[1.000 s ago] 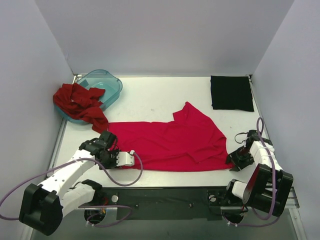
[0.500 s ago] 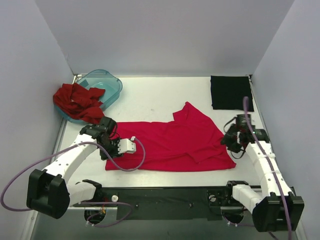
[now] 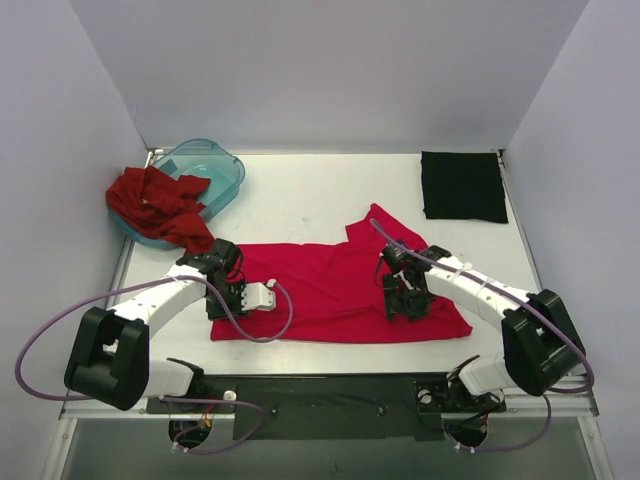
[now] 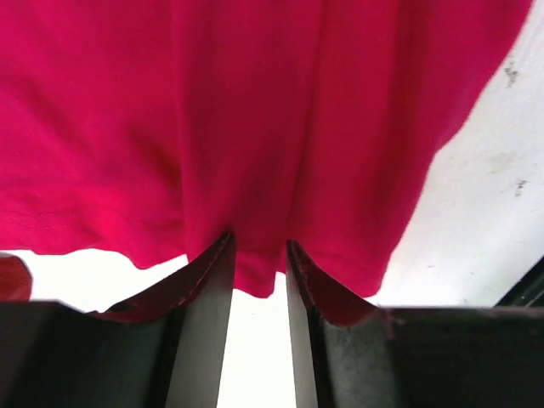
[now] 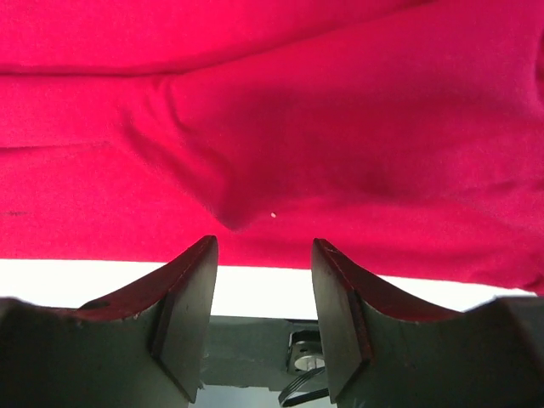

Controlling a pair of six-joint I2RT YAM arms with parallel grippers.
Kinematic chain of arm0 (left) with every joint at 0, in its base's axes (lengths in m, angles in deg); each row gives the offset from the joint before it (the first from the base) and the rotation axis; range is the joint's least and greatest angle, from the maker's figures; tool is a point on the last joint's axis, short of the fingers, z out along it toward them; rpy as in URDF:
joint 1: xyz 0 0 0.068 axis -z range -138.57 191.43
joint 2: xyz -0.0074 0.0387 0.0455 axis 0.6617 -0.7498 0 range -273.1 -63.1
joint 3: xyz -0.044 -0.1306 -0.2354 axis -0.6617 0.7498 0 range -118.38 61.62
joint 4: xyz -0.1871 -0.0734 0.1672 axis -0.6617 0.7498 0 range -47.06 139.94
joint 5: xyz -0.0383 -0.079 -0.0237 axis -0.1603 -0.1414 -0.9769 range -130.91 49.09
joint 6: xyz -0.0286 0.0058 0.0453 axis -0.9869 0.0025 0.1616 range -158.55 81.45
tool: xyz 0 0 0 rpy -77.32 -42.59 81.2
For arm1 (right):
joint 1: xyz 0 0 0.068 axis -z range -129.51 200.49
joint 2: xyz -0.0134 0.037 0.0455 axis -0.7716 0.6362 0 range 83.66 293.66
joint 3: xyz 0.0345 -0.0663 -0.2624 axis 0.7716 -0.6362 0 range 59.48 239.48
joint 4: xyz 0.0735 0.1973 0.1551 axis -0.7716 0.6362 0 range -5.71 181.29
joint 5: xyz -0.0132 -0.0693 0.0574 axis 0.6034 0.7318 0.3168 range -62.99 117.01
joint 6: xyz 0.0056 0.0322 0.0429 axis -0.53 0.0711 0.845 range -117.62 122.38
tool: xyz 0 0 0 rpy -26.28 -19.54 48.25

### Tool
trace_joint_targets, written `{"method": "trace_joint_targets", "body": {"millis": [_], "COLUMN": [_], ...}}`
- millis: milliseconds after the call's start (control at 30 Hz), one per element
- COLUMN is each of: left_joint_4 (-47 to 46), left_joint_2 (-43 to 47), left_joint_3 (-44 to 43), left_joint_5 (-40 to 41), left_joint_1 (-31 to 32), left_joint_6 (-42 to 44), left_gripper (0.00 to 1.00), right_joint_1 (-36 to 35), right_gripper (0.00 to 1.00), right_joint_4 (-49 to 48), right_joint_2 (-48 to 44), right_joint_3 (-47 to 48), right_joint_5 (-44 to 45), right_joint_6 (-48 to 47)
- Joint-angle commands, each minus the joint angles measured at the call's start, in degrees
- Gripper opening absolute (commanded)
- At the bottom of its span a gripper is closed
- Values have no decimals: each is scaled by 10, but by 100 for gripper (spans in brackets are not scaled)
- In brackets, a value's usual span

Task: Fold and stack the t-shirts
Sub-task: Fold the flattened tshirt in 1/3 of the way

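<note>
Crimson-pink t-shirt point(image 3: 330, 290) lies spread across the near middle of the white surface point(image 3: 300, 195), long side running left to right, with one sleeve poking up toward the far side. It looks mostly flat, with a fold line running along its length and a loose flap on the right half.

Left gripper point(image 3: 224, 303) sits low at the shirt's left end, near the front corner. From its wrist camera the two fingers point(image 4: 204, 314) stand a narrow gap apart; the hem dips just between the tips, and bare surface shows through the rest of the gap, so nothing looks pinched.

Right gripper point(image 3: 405, 300) hangs over the right part of the same shirt, close to its front edge. Its jaws are spread moderately wide and hold nothing; a small pucker of pink cloth rises just ahead of the gap.

Over at the far left, the brick-red t-shirt point(image 3: 155, 208) is crumpled in a heap, draped over the near rim of the teal tub point(image 3: 225, 172) and spilling onto the surface.

Far right corner: the black t-shirt point(image 3: 462, 186), folded into a neat flat rectangle, well apart from both arms.
</note>
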Motion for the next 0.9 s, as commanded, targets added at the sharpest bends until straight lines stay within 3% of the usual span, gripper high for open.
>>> {"method": "trace_joint_targets", "body": {"millis": [0,100,233,300,400,500,533,600,700,867], "left_joint_4": [-46,-50,-52,-48,-33,-16,-9,8,64,40], "left_joint_2": [-10,-13,-18,-20,-15,-3,3,10,13,14], "left_joint_3": [-2,3,7,6,4,-8,-15,-29,-43,2], "left_joint_5": [8,8,-1,-2,-2,-7,-9,-11,-25,15], "left_joint_1": [2,1,0,-2,-4,-11,-14,-14,-10,4], "left_joint_6": [2,-1,-9,-13,-10,-7,-5,-3,21,47], "left_gripper": [37,34,21,16,11,11,11,14,43,48], "right_joint_1": [-11,-18,-17,-17,-13,-12,-12,-10,-8,-7], "right_gripper": [44,45,44,39,15,0,0,0,0,0], "right_joint_4": [-14,-17,-17,-21,-21,-19,-19,-17,-5,6], "right_joint_2": [32,55,93,103,107,100,98,98,99,107], "right_joint_3": [25,33,40,44,49,58,62,73,95,117], "right_joint_5": [10,6,8,9,25,28,46,48,54,57], "right_joint_6": [-26,-36,-44,-45,-43,-52,-54,-63,-71,-86]}}
